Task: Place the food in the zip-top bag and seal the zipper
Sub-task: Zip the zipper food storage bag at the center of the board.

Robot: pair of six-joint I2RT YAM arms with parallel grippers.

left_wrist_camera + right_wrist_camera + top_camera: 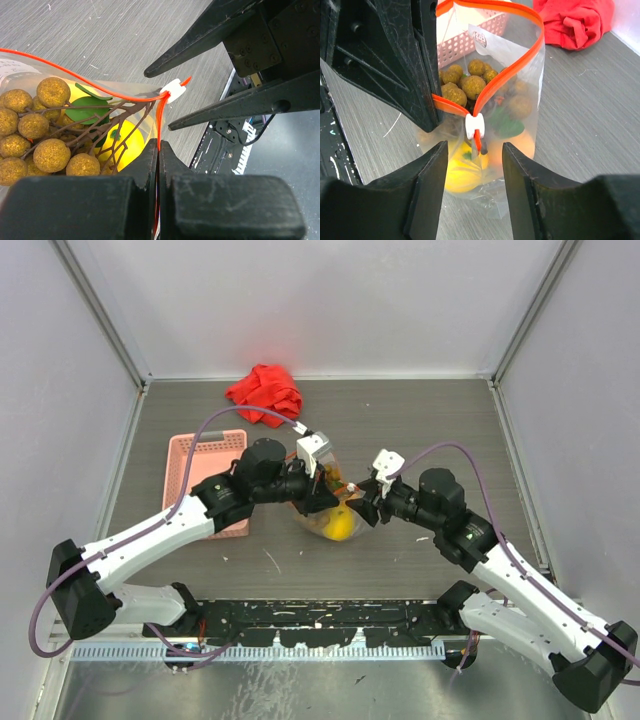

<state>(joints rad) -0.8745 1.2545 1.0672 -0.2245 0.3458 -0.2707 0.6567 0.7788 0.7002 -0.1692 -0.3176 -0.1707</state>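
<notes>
Pink basket (pixel 200 468): centre left of the top view, on the counter (pixel 430 430).
Red cloth (pixel 265 392): crumpled at upper centre, well apart from the bag.
Left fingers (pixel 147 165): pressed tight together, pinching the zipper's (pixel 100 91) orange-red strip just below the slider.
Zip-top bag (pixel 322 512): at the centre of the top view, standing between the two arms, with its mouth largely open in a loop.
Slider (pixel 474 126): a white tab at the near end of the strip.
Food: the olive-brown grapes (pixel 50 150) and the yellow lemon (pixel 125 142) lie inside the bag.
Right fingers (pixel 432 170): spread wide, one on each side of the slider and not gripping it, just right of the bag.
</notes>
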